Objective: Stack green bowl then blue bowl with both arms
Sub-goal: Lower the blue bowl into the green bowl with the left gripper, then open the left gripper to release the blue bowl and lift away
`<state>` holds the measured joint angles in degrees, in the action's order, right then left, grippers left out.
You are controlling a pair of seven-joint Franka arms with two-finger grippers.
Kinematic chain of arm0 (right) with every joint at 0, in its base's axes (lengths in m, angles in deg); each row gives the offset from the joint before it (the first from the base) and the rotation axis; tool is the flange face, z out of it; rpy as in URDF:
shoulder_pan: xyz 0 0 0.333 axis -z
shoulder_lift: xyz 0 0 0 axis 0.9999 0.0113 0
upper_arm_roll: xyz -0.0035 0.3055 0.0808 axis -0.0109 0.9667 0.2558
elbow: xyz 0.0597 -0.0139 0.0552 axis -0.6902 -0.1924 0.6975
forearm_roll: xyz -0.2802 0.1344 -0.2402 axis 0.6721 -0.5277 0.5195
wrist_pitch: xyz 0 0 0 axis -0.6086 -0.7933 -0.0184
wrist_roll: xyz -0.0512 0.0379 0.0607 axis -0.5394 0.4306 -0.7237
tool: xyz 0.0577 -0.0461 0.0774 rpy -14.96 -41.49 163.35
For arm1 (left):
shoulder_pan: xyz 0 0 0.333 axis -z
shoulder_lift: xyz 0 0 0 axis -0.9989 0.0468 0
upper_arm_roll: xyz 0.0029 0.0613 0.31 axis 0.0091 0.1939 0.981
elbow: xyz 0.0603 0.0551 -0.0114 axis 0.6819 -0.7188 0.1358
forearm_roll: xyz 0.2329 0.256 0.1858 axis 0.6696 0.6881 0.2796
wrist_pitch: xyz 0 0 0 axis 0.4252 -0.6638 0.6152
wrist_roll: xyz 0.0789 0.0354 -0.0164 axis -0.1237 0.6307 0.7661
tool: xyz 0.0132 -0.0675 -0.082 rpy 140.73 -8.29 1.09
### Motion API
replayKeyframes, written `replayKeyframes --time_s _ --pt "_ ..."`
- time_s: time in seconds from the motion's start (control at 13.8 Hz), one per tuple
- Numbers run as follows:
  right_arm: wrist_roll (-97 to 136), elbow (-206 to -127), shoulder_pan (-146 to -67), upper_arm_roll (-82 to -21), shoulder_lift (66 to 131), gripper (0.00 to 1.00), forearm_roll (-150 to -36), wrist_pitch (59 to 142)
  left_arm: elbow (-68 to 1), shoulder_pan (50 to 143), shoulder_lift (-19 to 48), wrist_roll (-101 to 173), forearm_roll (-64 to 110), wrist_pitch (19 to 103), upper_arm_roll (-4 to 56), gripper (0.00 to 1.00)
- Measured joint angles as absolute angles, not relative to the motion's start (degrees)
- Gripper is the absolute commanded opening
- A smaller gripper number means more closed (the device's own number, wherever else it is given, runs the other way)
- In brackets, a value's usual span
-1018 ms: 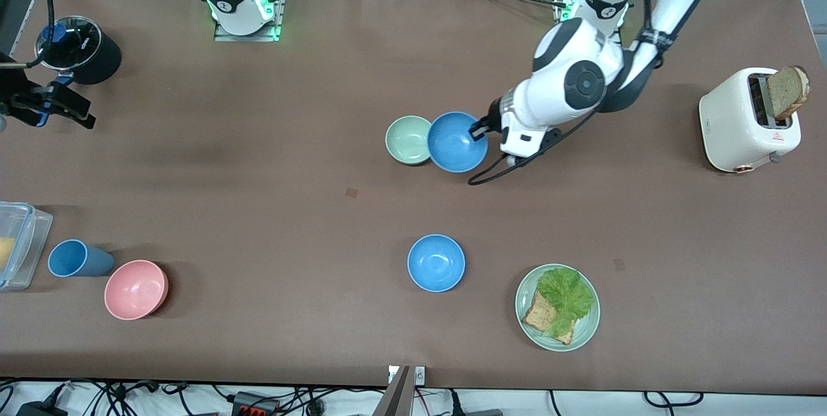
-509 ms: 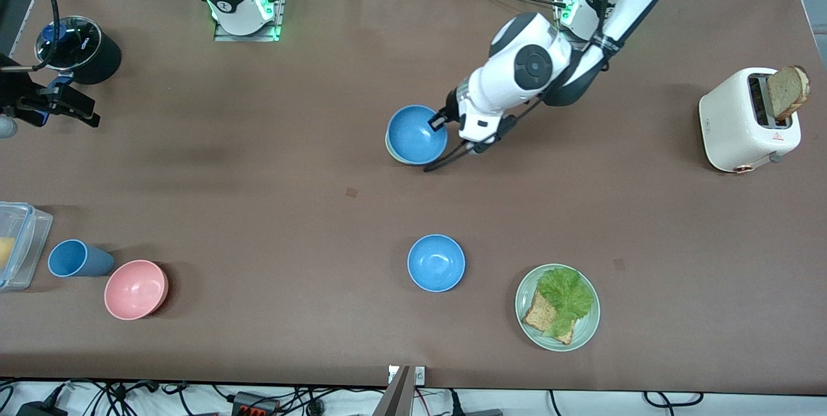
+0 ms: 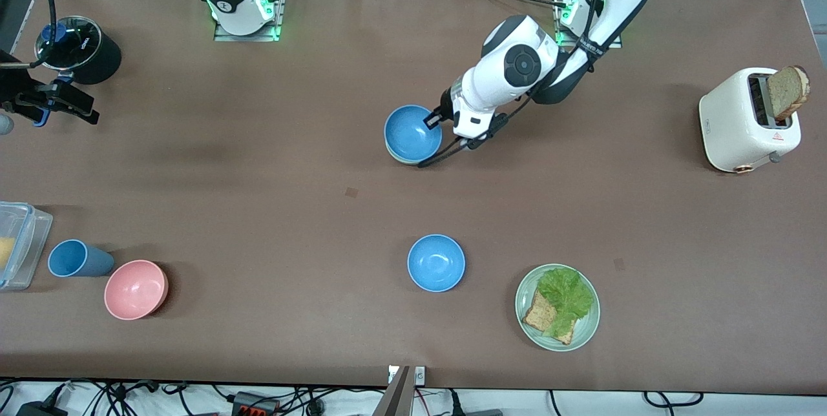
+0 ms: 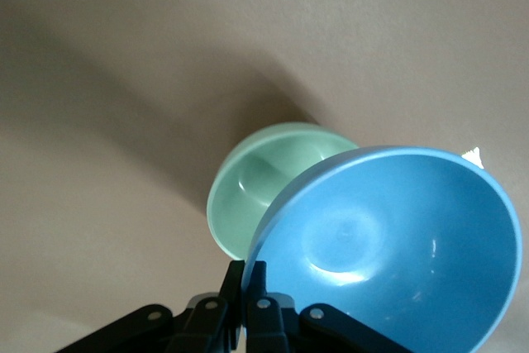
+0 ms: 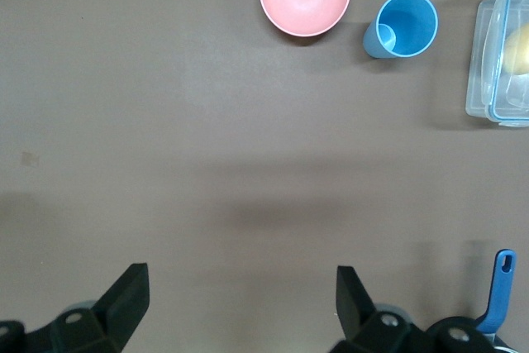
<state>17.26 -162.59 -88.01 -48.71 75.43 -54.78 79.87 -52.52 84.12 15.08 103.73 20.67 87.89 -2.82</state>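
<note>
My left gripper (image 3: 431, 120) is shut on the rim of a sky-blue bowl (image 3: 412, 132) and holds it directly over the pale green bowl (image 3: 402, 160). Only a thin strip of the green rim shows under it. In the left wrist view the fingers (image 4: 257, 274) pinch the tilted blue bowl's (image 4: 397, 245) rim, and the green bowl (image 4: 260, 188) lies partly covered below it. I cannot tell whether the bowls touch. A second blue bowl (image 3: 436, 263) sits nearer the front camera. My right gripper (image 3: 64, 108) waits open and empty at the right arm's end, also in its wrist view (image 5: 240, 299).
A pink bowl (image 3: 136, 289), a blue cup (image 3: 76, 258) and a clear container (image 3: 16, 245) stand at the right arm's end. A black pot (image 3: 77, 48) is near the right gripper. A plate (image 3: 585, 332) with lettuce and toast and a white toaster (image 3: 743, 122) are toward the left arm's end.
My left gripper has carried the blue bowl from beside the green bowl to right over it, covering almost all of it. The right arm has barely moved.
</note>
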Motion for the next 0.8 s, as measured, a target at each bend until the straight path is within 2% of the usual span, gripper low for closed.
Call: replayKeyframes --time_s 0.22,0.65,0.8 --pt "17.26 -162.59 -88.01 -48.71 75.44 1.00 -54.78 79.90 -52.56 85.18 16.54 103.73 21.75 89.04 -2.22 0.02" --pt "17.26 -162.59 -88.01 -48.71 75.45 1.00 -54.78 79.92 -52.56 91.36 17.13 103.73 21.85 89.79 2.98 0.02" --pt "17.26 -162.59 -88.01 -48.71 75.46 1.00 -54.78 79.92 -52.56 91.41 17.25 103.73 21.85 90.20 3.20 0.05"
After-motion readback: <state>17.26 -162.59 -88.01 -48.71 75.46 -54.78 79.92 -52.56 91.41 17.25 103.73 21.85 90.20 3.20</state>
